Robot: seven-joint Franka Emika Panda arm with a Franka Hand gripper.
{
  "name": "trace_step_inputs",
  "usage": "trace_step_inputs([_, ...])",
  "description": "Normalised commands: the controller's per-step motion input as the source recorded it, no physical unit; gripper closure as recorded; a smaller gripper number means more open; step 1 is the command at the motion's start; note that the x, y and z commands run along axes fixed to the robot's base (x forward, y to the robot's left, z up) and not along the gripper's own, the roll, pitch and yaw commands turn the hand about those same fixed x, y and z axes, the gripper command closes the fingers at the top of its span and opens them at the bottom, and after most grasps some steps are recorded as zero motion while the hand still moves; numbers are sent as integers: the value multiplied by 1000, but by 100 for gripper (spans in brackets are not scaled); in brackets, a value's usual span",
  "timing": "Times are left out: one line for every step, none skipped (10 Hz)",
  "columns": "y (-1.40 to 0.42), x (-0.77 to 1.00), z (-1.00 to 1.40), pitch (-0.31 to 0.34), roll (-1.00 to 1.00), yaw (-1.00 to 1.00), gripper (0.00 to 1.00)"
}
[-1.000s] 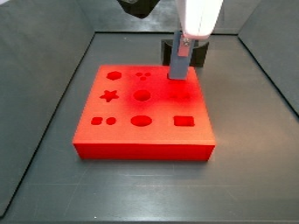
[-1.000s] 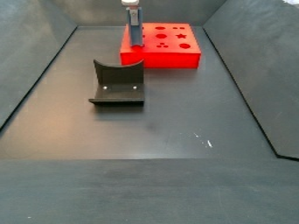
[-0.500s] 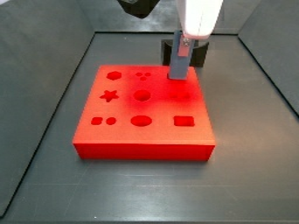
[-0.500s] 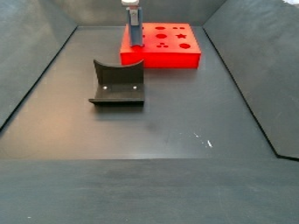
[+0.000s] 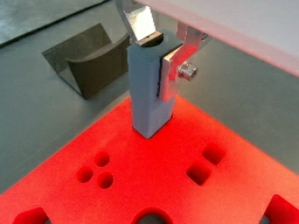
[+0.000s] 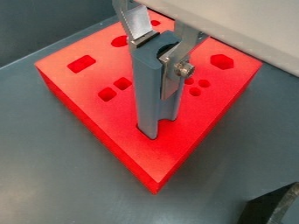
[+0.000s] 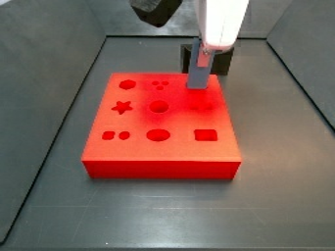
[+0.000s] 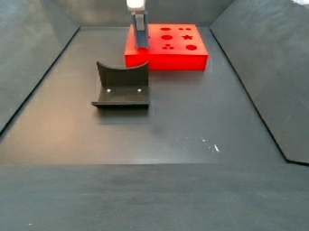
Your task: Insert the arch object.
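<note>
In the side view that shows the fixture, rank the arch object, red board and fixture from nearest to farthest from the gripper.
1. Arch object: held between the jaws of the gripper.
2. Red board: directly under the piece, at the far end.
3. Fixture: apart on the floor, nearer the camera.

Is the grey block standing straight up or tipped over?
Upright. The arch object stands tall between the gripper's fingers, its lower end meeting the red board near a corner. Whether it sits in a hole, cannot tell.
</note>
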Motion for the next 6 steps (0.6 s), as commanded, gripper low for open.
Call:
trace_step_inputs([0,0,-557,-31,23,0,100])
trace_step_inputs([0,0,-640,-67,43,0,100])
trace_step_inputs([0,0,-654,-69,43,0,100])
trace_step_inputs([0,0,-680,-59,33,0,100])
trace_step_inputs([0,0,-643,-71,1,0,100])
trace_step_inputs([0,0,-589,-73,7,0,100])
